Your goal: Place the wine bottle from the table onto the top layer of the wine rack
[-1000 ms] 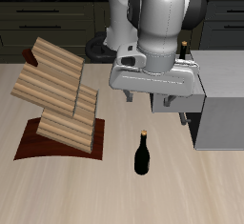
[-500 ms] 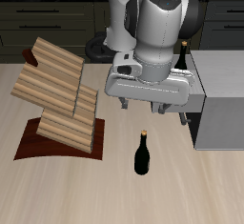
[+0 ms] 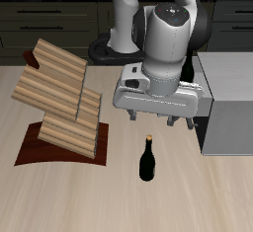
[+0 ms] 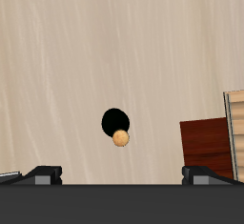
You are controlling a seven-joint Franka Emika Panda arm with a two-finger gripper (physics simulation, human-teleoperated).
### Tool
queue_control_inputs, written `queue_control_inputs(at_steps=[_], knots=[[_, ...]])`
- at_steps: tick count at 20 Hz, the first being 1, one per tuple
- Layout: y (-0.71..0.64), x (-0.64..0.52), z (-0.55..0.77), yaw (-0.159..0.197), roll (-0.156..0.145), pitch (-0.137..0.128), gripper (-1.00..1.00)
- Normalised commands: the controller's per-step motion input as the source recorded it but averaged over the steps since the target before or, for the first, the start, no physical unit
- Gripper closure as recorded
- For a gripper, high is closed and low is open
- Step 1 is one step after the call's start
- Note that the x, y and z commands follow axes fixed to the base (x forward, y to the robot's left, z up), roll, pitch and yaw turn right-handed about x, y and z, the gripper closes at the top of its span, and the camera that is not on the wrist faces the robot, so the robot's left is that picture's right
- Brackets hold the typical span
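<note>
The wine bottle (image 3: 147, 160) stands upright on the table (image 3: 59, 196), near-black with a tan cap. In the wrist view the wine bottle (image 4: 118, 131) shows from straight above, cap toward the camera. My gripper (image 3: 157, 117) hangs above and slightly behind the bottle, fingers (image 3: 135, 115) spread apart and empty. The wine rack (image 3: 59, 103) stands on its dark reddish base beside the bottle; its top layer (image 3: 49, 75) is the widest tilted slab. The rack's base corner (image 4: 205, 144) shows in the wrist view.
A grey box-like cabinet (image 3: 229, 103) stands close beside my gripper. A dark round object (image 3: 99, 49) sits at the back near the robot's base.
My gripper has come down and forward toward the bottle. The other dark bottle on the cabinet is now partly hidden behind the arm. The wine bottle has not moved.
</note>
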Motion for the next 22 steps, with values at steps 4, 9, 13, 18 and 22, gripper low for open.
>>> queue_control_inputs(at_steps=[4, 9, 13, 18, 22], knots=[[0.02, -0.09, -0.14, 0.004, 0.008, -0.034, -1.0], [-0.12, 0.05, -0.08, 0.0, -0.029, -0.015, -1.0], [-0.08, 0.05, -0.11, 0.018, -0.008, -0.011, -1.0], [0.02, 0.02, -0.16, -0.016, -0.004, 0.018, -1.0], [0.08, 0.03, -0.23, 0.004, 0.014, 0.02, -1.0]])
